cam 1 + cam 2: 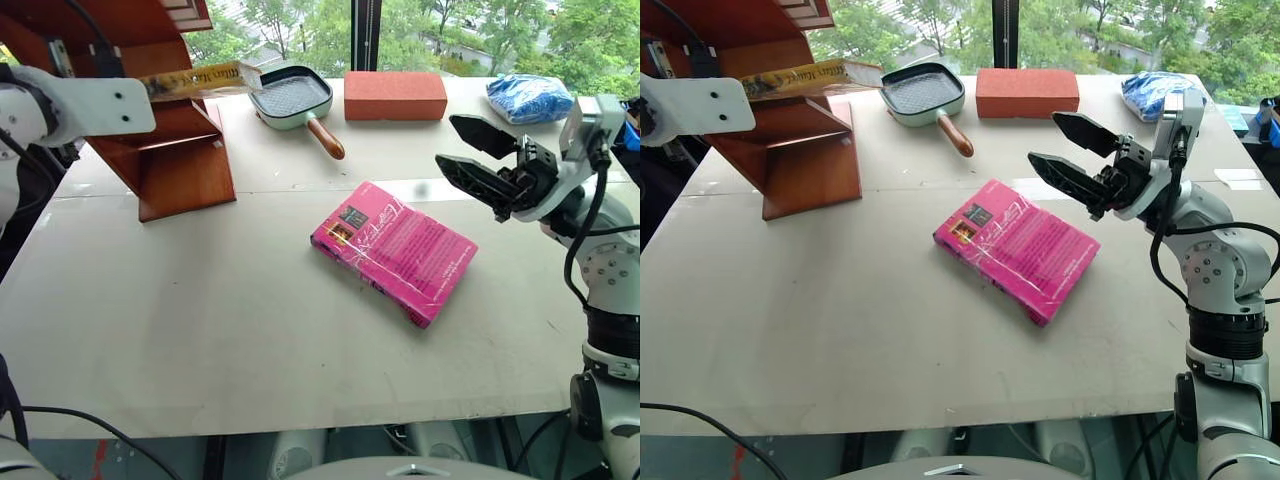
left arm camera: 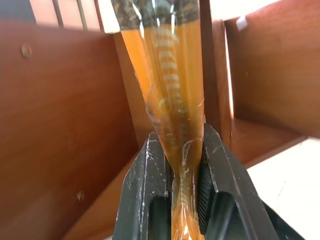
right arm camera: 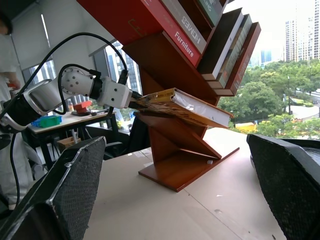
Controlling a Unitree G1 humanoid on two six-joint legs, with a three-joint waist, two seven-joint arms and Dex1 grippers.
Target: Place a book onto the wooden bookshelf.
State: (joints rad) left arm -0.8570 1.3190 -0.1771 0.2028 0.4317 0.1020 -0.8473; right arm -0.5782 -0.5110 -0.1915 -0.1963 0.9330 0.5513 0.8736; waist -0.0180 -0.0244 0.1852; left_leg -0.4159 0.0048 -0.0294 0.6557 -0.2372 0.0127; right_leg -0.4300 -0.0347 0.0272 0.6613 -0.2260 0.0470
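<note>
Beside the wooden bookshelf (image 1: 175, 150), the book (image 1: 195, 80) is pinched by the left gripper (image 2: 182, 165) at one edge only, so it could be levered loose against a panel, while the right gripper (image 1: 1075, 155) is spread empty.

Count taken with the wooden bookshelf (image 1: 170, 150) as reference. Bookshelf units: one. Loose books: two, namely one yellow book (image 1: 195, 80) held level against the bookshelf's front and one pink book (image 1: 395, 250) lying flat on the table (image 1: 200, 330), well apart from the bookshelf. Books standing slanted in the bookshelf's upper compartments, per the right wrist view: at least four spines; exact total cannot be told. Square pans (image 1: 292, 97): one, just beside the bookshelf. Red-orange brick blocks (image 1: 395, 95): one, beyond the pan. Blue bags (image 1: 528, 98): one, farthest from the bookshelf. Grippers: two.
</note>
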